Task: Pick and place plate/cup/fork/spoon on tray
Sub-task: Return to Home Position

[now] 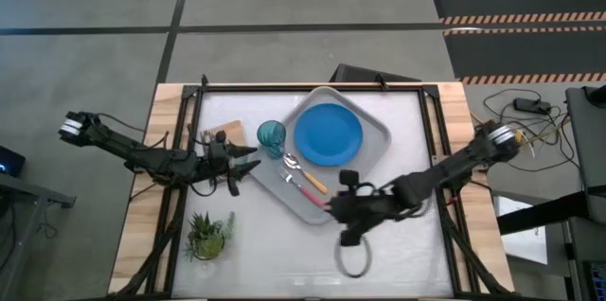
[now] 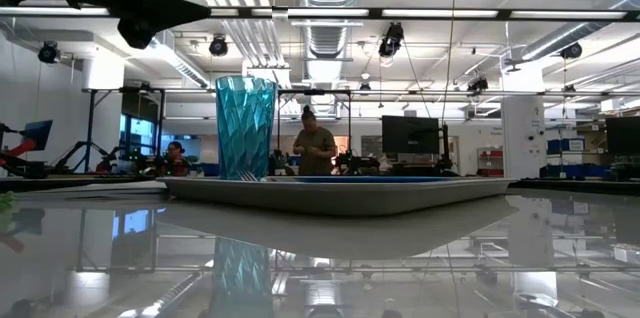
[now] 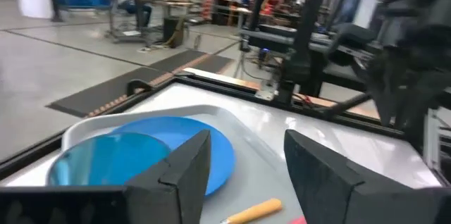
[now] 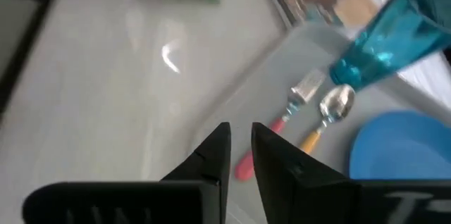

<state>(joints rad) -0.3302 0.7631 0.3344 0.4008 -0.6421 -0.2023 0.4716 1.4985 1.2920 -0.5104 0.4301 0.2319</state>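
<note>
In the high view, the large light grey rectangular tray (image 1: 375,140), with rounded corners and a raised rim, is seen lying cornerwise at the middle of the glossy white bench (image 1: 417,263). The round flat bright blue plate (image 1: 328,135) is set in its upper part. The small translucent teal cup (image 1: 271,135) stands upright at its left corner. Below them the orange-handled spoon (image 1: 308,175) and the pink-handled fork (image 1: 305,192) are laid side by side, their long axes running from metal heads at upper left to handles at lower right. The left pincer (image 1: 252,159) is held just left of the tray, beside the cup, with its fingers spread and empty. The right pincer (image 1: 333,208) is found at the tray's lower edge, near the handles.

In the low view, the faceted cup is seen upright at the tray's left end.

In the left wrist view, the plate and the orange handle are shown beyond the spread fingers.

In the right wrist view, the fingers are drawn nearly together on nothing and pointed toward the fork's handle.
</note>
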